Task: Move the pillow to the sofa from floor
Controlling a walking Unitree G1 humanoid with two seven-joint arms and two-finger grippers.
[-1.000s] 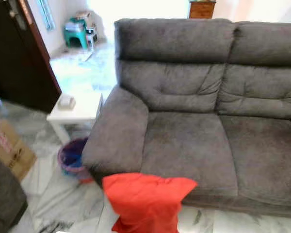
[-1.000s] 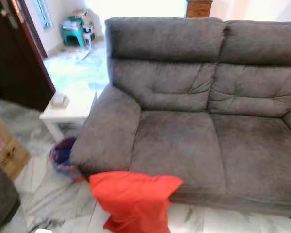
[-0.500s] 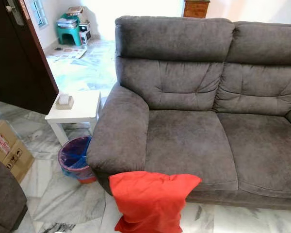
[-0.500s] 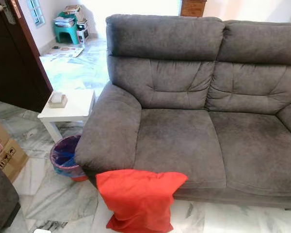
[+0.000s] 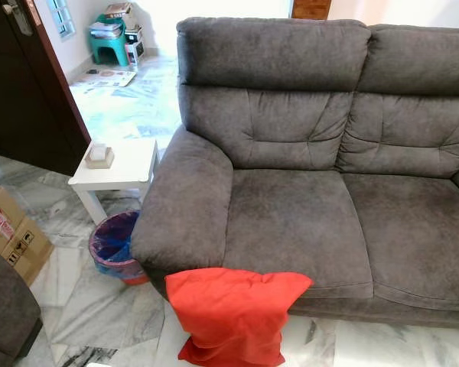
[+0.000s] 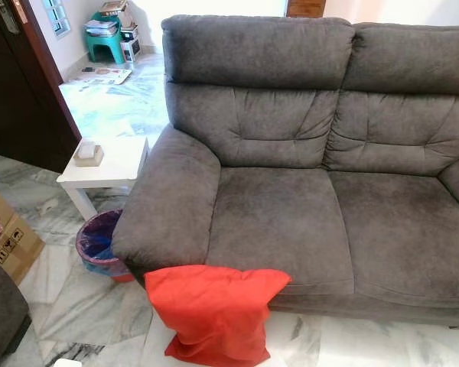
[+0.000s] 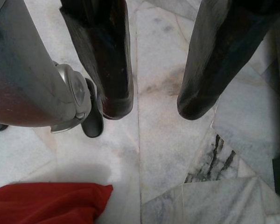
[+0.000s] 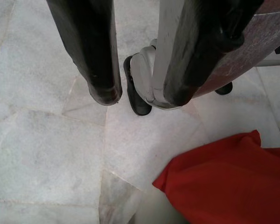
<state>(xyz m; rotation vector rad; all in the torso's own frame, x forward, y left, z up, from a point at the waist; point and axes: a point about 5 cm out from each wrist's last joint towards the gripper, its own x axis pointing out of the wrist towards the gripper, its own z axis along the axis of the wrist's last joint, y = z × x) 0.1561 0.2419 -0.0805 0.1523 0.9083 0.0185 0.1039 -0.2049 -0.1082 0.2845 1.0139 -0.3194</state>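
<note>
Left eye view is showing the red pillow (image 5: 233,315) at the bottom centre of the frame, standing on the marble floor (image 5: 99,306) and leaning against the front of the grey sofa (image 5: 306,222), its top edge just touching the seat cushion's lip. The step in hand looks like the approach: nothing is being gripped yet. In the left wrist view the left tool (image 7: 151,100) is hanging with its two black fingers spread apart over bare tile, holding nothing, a corner of red cloth at the lower left. In the right wrist view the right tool (image 8: 140,93) is likewise hanging open and empty, red fabric at the lower right.

The next move probably calls for bending down and bringing both tools against the pillow's sides.

The pillow is looking soft, slack and creased; the sofa is showing a plush, suede-like nap; the floor is looking hard, glossy and veined.
</note>
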